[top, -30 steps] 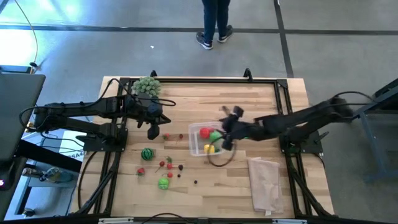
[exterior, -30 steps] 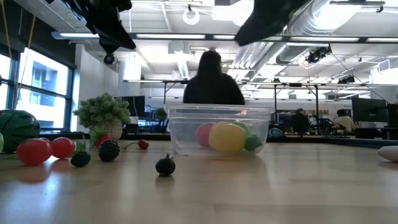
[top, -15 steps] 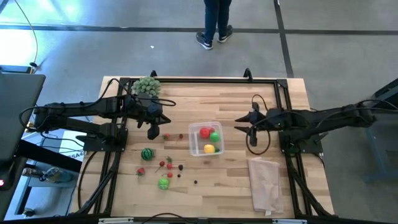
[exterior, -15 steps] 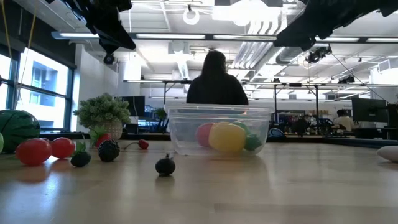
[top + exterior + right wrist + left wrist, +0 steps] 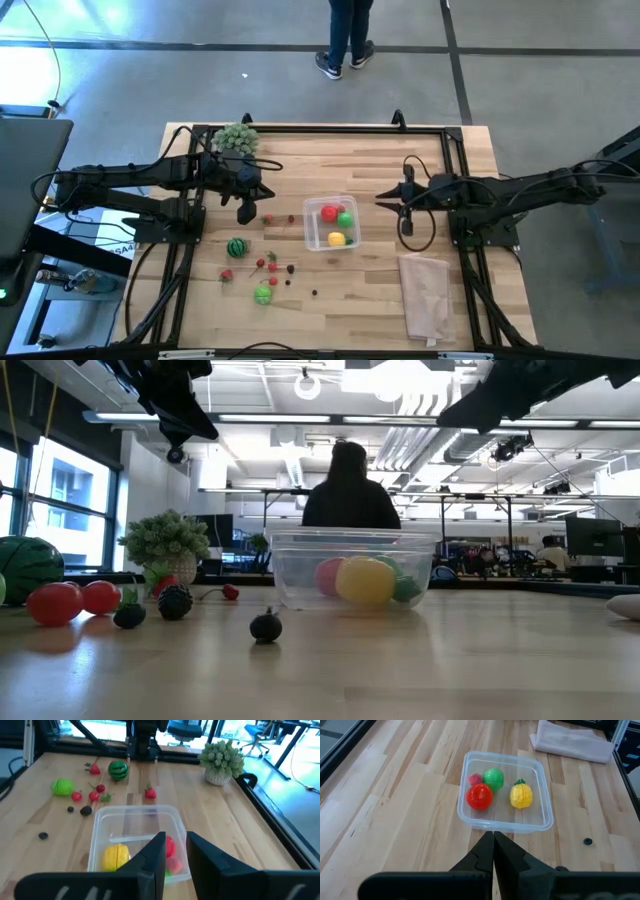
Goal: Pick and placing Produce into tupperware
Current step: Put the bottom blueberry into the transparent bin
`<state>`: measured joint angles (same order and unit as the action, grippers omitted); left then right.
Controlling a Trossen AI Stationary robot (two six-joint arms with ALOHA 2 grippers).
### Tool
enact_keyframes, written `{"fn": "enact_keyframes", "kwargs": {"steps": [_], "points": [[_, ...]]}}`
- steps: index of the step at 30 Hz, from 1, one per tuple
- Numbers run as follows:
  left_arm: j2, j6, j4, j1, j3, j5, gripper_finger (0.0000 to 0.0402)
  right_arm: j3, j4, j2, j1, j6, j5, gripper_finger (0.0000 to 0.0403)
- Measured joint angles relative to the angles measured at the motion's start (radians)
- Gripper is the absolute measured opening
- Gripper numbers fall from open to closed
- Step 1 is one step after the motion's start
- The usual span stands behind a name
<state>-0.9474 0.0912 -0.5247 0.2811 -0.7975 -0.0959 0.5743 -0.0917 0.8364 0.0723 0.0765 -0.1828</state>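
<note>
The clear tupperware point(image 5: 331, 223) stands mid-table and holds a red fruit point(image 5: 479, 797), a green one point(image 5: 493, 777), a yellow one point(image 5: 521, 795) and a small pink-red piece. Loose produce lies on the wood to its left: a striped green ball point(image 5: 236, 247), a green piece point(image 5: 262, 294), small red pieces point(image 5: 266, 265) and dark berries point(image 5: 291, 268). My left gripper point(image 5: 246, 214) is shut, empty, and hangs above the table left of the tupperware. My right gripper point(image 5: 176, 840) is mostly shut, empty, and hovers right of the tupperware point(image 5: 137, 840), pointing at it.
A bushy pale-green plant point(image 5: 236, 138) stands at the far left corner. A folded beige cloth point(image 5: 428, 293) lies near the right near edge. A lone berry point(image 5: 314, 293) sits near the front. A person stands beyond the far edge point(image 5: 347, 35). Bare wood shows between tupperware and right arm.
My right gripper has drawn back from over the tupperware toward the table's right edge, most of it in the first half second, then nearly stopped. The left arm and the produce have stayed put.
</note>
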Motion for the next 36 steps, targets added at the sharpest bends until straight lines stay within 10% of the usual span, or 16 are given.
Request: {"fn": "enact_keyframes", "kwargs": {"steps": [36], "points": [[0.000,0.000,0.000,0.000,0.000,0.000,0.0001,0.000,-0.047,0.000,0.000,-0.052,0.078,0.0067]]}}
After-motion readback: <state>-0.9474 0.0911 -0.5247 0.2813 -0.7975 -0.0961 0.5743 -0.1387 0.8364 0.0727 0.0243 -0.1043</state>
